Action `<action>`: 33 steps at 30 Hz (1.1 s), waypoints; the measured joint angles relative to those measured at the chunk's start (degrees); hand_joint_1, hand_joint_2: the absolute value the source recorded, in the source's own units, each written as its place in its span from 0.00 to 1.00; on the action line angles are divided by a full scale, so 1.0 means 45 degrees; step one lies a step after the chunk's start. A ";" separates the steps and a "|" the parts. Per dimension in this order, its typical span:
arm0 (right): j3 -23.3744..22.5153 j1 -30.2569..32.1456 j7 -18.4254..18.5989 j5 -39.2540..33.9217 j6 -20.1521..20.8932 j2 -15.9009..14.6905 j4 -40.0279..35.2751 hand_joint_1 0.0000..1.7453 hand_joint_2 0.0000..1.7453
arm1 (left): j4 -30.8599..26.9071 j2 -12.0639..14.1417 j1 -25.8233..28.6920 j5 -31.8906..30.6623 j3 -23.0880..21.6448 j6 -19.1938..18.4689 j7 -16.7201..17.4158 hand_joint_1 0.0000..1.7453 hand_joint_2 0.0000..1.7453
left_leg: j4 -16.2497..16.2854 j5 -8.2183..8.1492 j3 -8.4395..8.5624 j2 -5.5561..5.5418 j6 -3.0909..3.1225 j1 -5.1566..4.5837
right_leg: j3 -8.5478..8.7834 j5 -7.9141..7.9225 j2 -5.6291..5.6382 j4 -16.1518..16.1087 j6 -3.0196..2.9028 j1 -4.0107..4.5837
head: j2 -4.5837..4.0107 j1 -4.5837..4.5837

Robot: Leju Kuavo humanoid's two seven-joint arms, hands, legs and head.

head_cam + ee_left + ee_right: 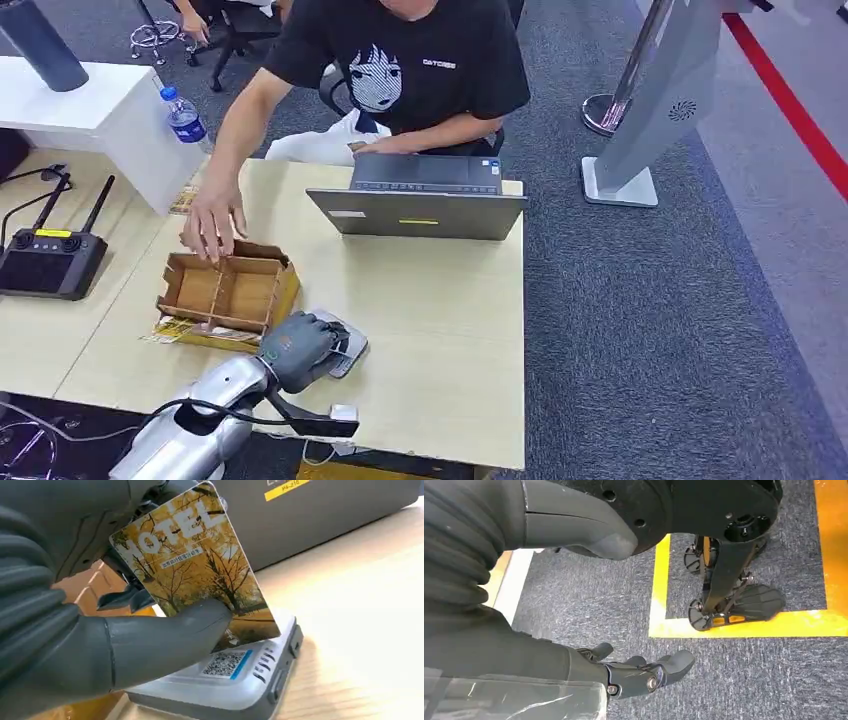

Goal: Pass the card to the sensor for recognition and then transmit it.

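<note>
A glossy printed plastic card (192, 575) shows an autumn-tree picture with a slight sheen. The left hand (296, 348) holding it has a matt grey rubbery skin, with a ribbed cover at the wrist. The sensor (235, 680) beneath is smooth silver-grey plastic bearing a printed code sticker. The table (440, 340) is pale wood-grain laminate, smooth. A divided box (228, 292) is raw brown cardboard. The laptop (420, 212) has a matt grey shell. The floor (640, 330) is rough grey carpet.
</note>
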 joint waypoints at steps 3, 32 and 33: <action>-0.0146 0.0001 -0.0015 0.0000 -0.0005 0.0000 0.0005 0.00 1.00 | -0.0005 -0.0034 0.0002 -0.0024 0.0000 0.0836 0.0194 1.00 1.00 | 0.0000 0.0001 -0.0001 -0.0003 0.0001 -0.0001 | 0.0001 0.0003 -0.0001 0.0000 0.0003 0.0000 | 0.0000 0.0000; -0.1151 -0.0003 -0.0083 0.0889 -0.0024 0.0155 0.0000 0.00 1.00 | -0.2088 -0.0238 0.0032 -0.0228 0.4949 0.1286 0.0257 1.00 1.00 | 0.0000 0.0010 -0.0005 0.0002 -0.0001 0.0002 | 0.0000 0.0006 0.0001 0.0004 -0.0001 0.0001 | 0.0000 0.0000; -0.1156 -0.0003 -0.0083 0.0889 -0.0024 0.0160 0.0000 0.00 1.00 | -0.2108 -0.0253 0.0032 -0.0228 0.5042 0.1286 0.0252 1.00 1.00 | 0.0000 0.0010 -0.0005 0.0002 -0.0001 0.0002 | -0.0001 0.0006 0.0001 0.0004 -0.0001 0.0001 | 0.0000 0.0000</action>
